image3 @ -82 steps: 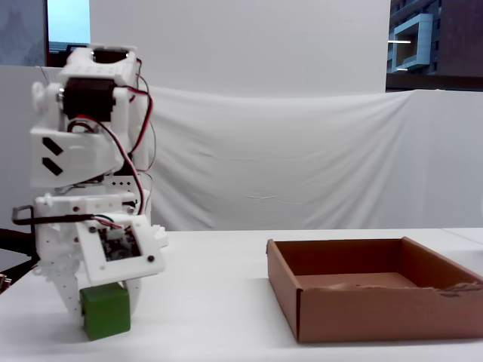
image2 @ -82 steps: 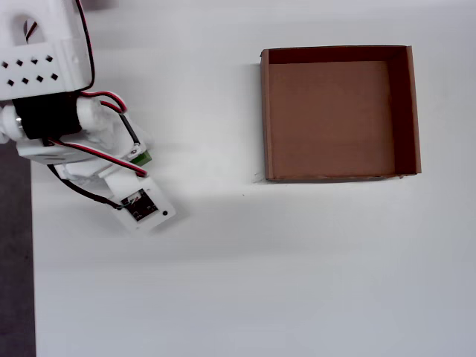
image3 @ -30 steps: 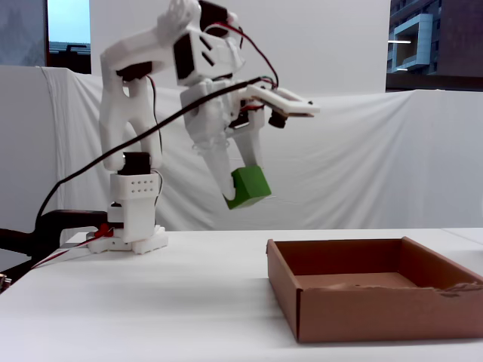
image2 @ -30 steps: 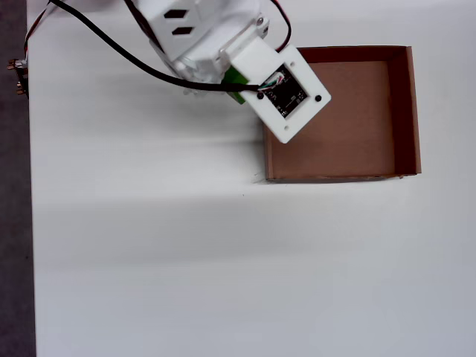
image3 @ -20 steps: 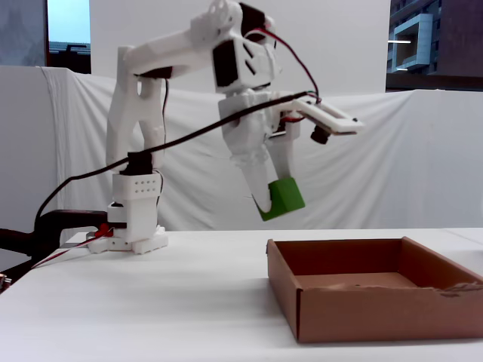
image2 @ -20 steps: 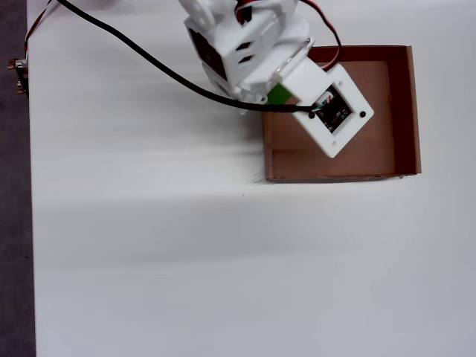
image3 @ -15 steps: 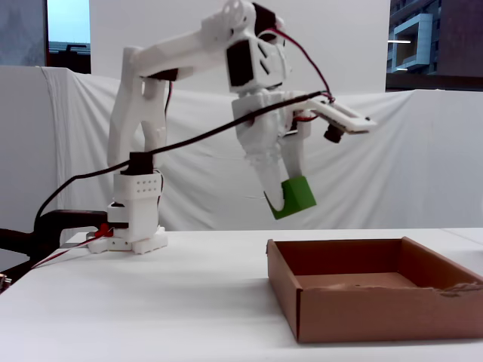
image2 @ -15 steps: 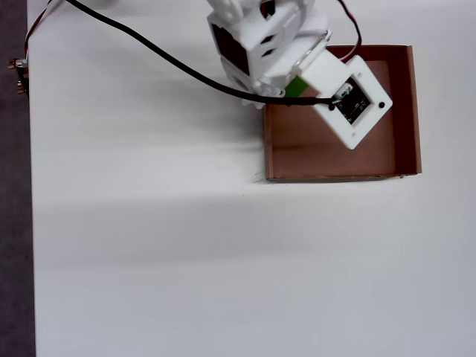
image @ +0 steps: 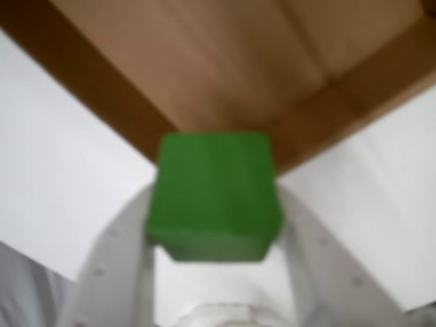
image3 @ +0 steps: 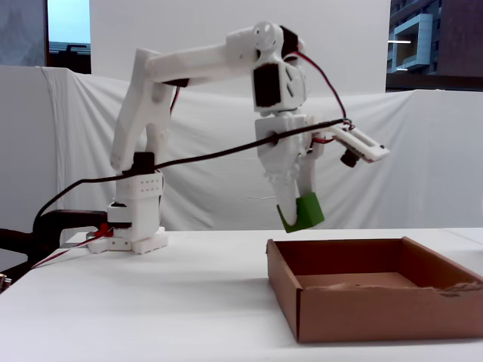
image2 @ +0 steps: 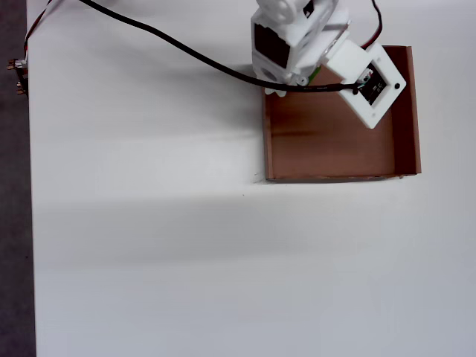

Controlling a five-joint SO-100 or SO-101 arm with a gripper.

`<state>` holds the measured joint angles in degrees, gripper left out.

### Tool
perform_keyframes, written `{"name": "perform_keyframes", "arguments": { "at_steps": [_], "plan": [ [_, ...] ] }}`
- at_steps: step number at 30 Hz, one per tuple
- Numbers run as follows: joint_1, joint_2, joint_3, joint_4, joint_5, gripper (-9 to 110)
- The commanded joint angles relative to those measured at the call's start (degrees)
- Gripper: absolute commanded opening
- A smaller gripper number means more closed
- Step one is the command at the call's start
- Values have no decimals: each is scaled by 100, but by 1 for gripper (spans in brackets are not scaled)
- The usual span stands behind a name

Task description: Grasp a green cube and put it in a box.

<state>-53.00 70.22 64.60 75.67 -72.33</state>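
Green cube (image: pixel 214 196) clamped between both white fingers (image: pixel 112 259) of gripper (image3: pixel 299 213), faces pressed on either side in wrist view. Suspended in air above box (image3: pixel 355 317), clear of its floor and walls in fixed view, over the far-left portion by that view. Seen from overhead, mostly hidden beneath arm (image2: pixel 297 37), only a green sliver (image2: pixel 315 72) showing at upper left inside corner of box (image2: pixel 405 111). Box resting on white table (image2: pixel 149 245).

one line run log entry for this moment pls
phase: carry | gripper: shut on green cube | cube: held in air above box, near its left wall in fixed view | release: not yet done
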Motion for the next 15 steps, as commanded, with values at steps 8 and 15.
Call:
{"name": "perform_keyframes", "arguments": {
  "at_steps": [8, 15],
  "plan": [
    [-246, -316, -431, 35, 26, 15],
    [-290, -431, -272, 26, 44, 15]
  ]
}}
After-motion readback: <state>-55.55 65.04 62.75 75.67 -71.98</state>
